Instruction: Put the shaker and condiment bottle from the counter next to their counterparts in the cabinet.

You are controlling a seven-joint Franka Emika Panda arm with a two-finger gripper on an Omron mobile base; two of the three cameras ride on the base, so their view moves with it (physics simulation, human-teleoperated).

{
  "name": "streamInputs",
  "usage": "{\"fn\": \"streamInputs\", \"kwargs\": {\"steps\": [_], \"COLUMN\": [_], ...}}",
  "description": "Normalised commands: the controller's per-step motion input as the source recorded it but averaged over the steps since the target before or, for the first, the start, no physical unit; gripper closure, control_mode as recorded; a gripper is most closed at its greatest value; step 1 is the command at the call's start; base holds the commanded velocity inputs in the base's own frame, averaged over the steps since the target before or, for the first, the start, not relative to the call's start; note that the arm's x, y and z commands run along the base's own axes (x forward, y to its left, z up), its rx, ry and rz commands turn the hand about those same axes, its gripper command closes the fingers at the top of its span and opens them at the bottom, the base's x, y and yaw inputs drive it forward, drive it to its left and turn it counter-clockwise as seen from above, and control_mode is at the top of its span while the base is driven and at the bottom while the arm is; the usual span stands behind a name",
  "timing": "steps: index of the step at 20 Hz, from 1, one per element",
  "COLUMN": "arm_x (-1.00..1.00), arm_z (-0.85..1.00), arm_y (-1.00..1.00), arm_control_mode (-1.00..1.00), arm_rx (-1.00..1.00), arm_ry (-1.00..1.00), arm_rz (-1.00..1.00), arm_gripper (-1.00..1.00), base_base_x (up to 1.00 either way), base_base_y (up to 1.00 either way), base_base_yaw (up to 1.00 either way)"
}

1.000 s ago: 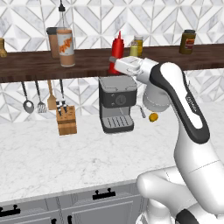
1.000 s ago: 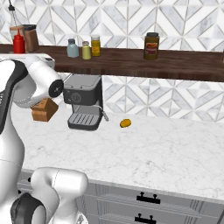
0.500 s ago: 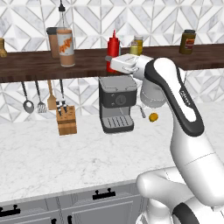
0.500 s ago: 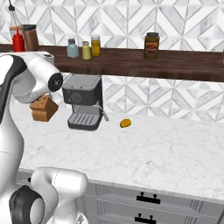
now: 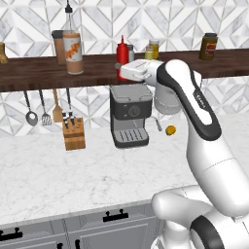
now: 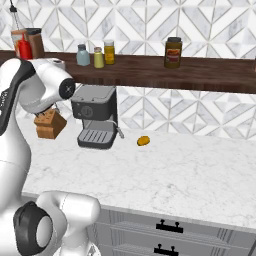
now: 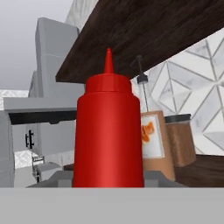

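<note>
The red condiment bottle (image 5: 122, 54) stands upright at the front edge of the dark wooden cabinet shelf (image 5: 34, 73), and my gripper (image 5: 122, 73) is shut on its lower half. In the hand view the condiment bottle (image 7: 108, 140) is close and central, with the tall orange-labelled bottle (image 7: 151, 140) just behind it. That orange-labelled bottle (image 5: 73, 46) is further left along the shelf. The pale yellow-olive shaker (image 6: 98, 58) stands on the shelf (image 6: 150, 72) beside the blue-grey shaker (image 6: 82, 55). Whether the red bottle's base rests on the plank is hidden by my hand.
A grey coffee machine (image 5: 129, 114) stands on the marble counter (image 5: 73, 175) directly under my hand. A knife block (image 5: 74, 136) and hanging utensils (image 5: 44, 109) are to its left, and a small orange object (image 5: 170, 130) to its right. A dark jar (image 5: 209, 46) sits far right on the shelf.
My gripper has carried the red bottle a little left and lower along the shelf's front. The shakers and the orange-labelled bottle have stayed put.
</note>
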Motion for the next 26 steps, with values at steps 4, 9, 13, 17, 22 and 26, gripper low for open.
{"fn": "streamInputs", "kwargs": {"steps": [4,9,13,17,22,26], "arm_x": [0.18,0.22,0.17,0.08,0.01,0.12], "arm_z": [-0.07,-0.01,0.0,-0.02,-0.11,-0.19], "arm_y": [0.01,0.07,0.17,0.11,0.09,0.04], "arm_control_mode": [-1.0,-1.0,-1.0,-1.0,-1.0,-1.0], "arm_rx": [-0.06,-0.03,0.0,0.0,0.0,0.0], "arm_ry": [0.0,0.0,0.0,0.0,0.0,-0.07], "arm_rz": [0.0,0.0,0.0,0.0,0.0,0.0], "arm_gripper": [1.0,1.0,1.0,1.0,1.0,1.0], "base_base_x": [0.0,0.0,0.0,0.0,0.0,0.0], "base_base_y": [0.0,0.0,0.0,0.0,0.0,0.0], "base_base_yaw": [0.0,0.0,0.0,0.0,0.0,0.0]}}
